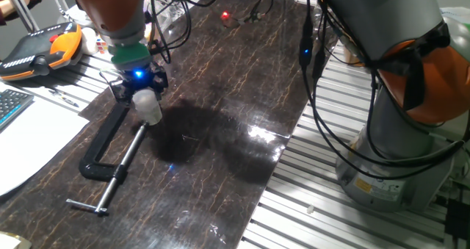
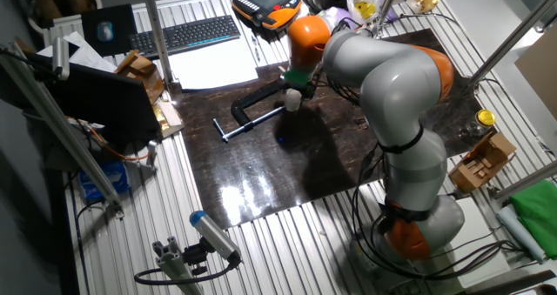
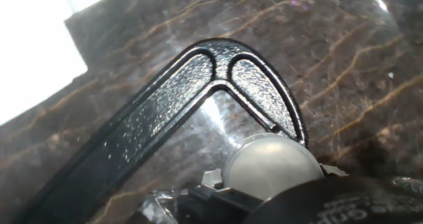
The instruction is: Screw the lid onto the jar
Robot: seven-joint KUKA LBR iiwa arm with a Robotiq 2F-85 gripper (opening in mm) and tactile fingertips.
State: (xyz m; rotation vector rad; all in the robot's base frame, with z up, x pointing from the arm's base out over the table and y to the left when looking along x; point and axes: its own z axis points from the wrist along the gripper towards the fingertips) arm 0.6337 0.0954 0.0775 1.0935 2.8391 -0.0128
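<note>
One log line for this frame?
gripper: shut on small translucent whitish jar | position: above black metal C-clamp | lid: not visible

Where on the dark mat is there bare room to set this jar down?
The mat is bare to the right of the black C-clamp, out to its edge by the robot base. It is crowded on the left: the gripper holds the whitish jar right over the clamp, with paper beside it.

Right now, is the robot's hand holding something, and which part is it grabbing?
Yes. The gripper holds a small whitish translucent plastic jar by its upper end, above the black metal C-clamp. Whether a lid is on it cannot be told.
</note>
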